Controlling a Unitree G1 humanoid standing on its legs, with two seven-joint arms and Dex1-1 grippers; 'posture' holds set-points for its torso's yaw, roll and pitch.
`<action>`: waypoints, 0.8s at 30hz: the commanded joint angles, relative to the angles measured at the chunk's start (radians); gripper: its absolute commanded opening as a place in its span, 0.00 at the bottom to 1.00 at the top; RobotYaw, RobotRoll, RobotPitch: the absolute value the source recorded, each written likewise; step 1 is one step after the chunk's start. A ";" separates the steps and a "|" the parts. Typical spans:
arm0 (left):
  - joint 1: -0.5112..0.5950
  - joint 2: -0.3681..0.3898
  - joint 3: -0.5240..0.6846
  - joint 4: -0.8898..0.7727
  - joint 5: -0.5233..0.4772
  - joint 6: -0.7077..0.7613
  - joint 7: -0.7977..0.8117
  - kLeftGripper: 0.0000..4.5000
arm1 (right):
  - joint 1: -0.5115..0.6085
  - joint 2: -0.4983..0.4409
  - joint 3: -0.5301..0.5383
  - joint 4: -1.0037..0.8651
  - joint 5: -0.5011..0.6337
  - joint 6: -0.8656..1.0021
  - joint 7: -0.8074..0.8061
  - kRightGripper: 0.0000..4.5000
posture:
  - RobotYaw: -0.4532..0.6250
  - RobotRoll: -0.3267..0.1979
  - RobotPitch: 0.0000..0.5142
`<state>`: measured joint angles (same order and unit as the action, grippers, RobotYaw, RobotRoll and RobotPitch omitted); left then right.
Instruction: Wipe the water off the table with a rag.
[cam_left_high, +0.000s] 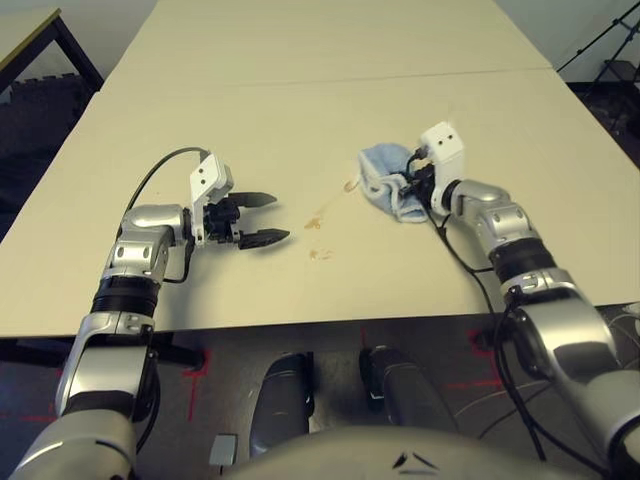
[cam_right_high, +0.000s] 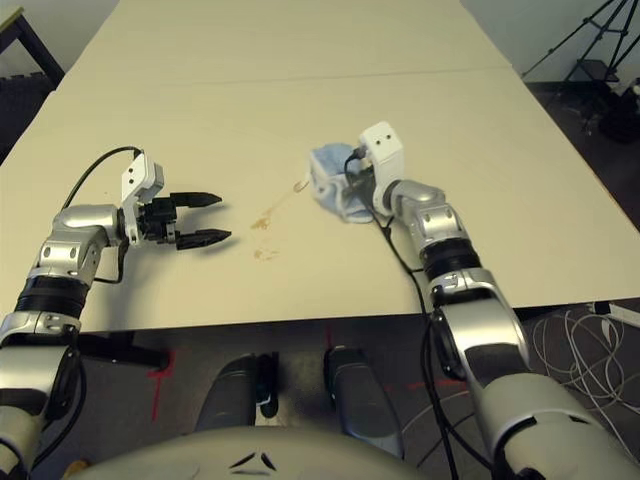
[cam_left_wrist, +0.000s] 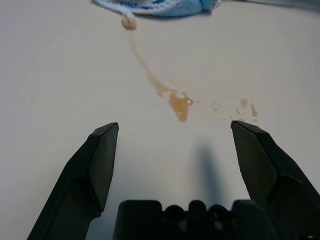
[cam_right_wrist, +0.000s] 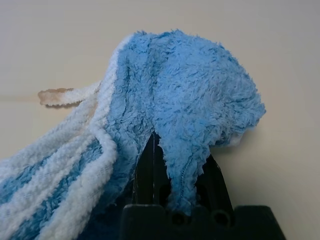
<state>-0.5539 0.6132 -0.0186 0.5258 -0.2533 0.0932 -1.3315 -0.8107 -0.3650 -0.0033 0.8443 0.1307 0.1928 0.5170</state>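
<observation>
No readable text or numbers (no labels either) can be seen.

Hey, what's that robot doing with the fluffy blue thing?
It looks like it is wiping the table with a rag. Its right tool is pinching the rag, which rests on the tabletop. Its left tool is open and empty, above the table. Some brownish water is left: a streak and little drops between the left tool and the rag, so the wiping isn't finished.
</observation>
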 joint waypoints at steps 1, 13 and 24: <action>-0.008 -0.003 -0.007 0.011 0.006 -0.010 0.001 1.00 | -0.021 -0.027 -0.038 0.049 -0.006 -0.033 -0.011 0.00 | 0.14 0.62 0.23; -0.042 -0.027 -0.017 0.059 0.016 -0.031 -0.001 1.00 | -0.065 -0.140 -0.179 -0.313 0.279 0.392 0.250 0.00 | 0.12 0.62 0.21; -0.072 -0.030 -0.017 0.103 0.021 -0.058 -0.009 1.00 | -0.045 -0.344 -0.134 -0.142 0.173 0.341 0.374 0.00 | 0.10 0.62 0.22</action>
<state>-0.6206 0.5832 -0.0222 0.6096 -0.2487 0.0444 -1.3322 -0.8702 -0.6963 -0.1512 0.6723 0.3255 0.5574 0.8693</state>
